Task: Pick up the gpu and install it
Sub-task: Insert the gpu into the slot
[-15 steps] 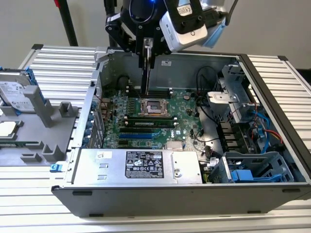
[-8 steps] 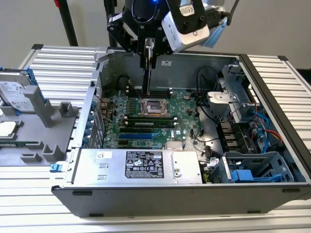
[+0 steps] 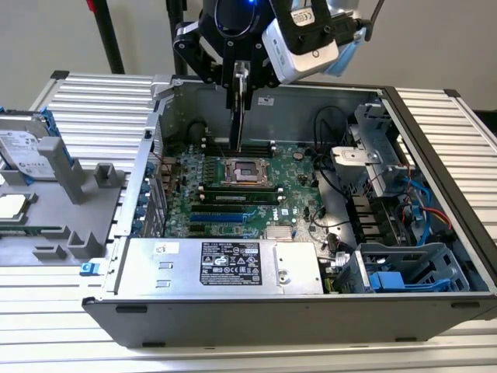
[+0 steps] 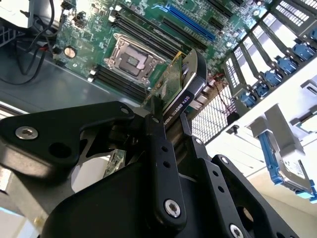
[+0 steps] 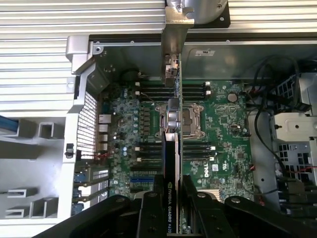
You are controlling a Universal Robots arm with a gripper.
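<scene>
My gripper (image 3: 240,81) is shut on the gpu (image 3: 238,123), a slim green card with a black cooler shroud, and holds it edge-on above the open computer case. The card hangs over the green motherboard (image 3: 299,175), just beyond the square CPU socket (image 3: 245,172), clear of the board. In the second wrist view the black fingers (image 4: 159,141) clamp the gpu (image 4: 182,83) from both faces. In the first wrist view the gpu (image 5: 170,163) runs across the CPU socket (image 5: 190,119), its silver bracket (image 5: 172,49) toward the case's far wall. Blue expansion slots (image 3: 221,210) lie nearer the power supply.
A silver power supply (image 3: 225,268) fills the case's near side. Cables (image 3: 342,194) and a drive cage (image 3: 404,268) crowd the exterior view's right. Outside the case, on the exterior view's left, a hard drive (image 3: 23,148) sits by a grey fixture (image 3: 85,186).
</scene>
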